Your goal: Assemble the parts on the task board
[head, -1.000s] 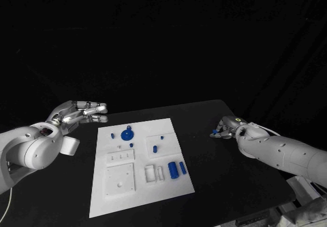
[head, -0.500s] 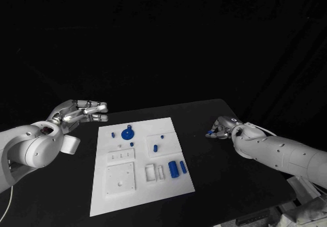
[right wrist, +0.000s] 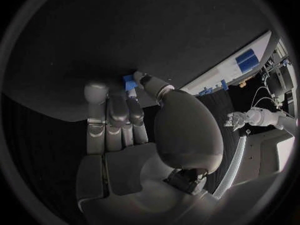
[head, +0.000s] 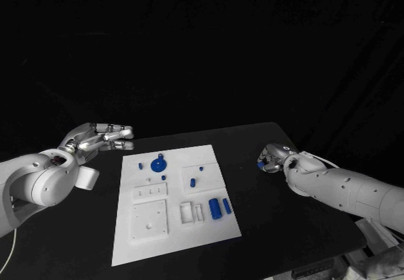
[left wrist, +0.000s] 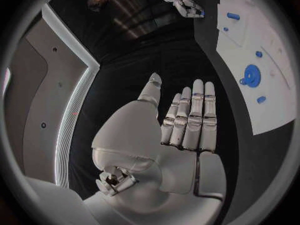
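Between right hand's (head: 271, 160) fingertips, blue part (right wrist: 129, 81).

One task board (head: 169, 233), eight blue parts (head: 156, 165), two robot hands (head: 99, 137).

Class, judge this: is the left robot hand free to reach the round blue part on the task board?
Probably yes: the left robot hand is open beside the task board, nothing between it and the round blue part.
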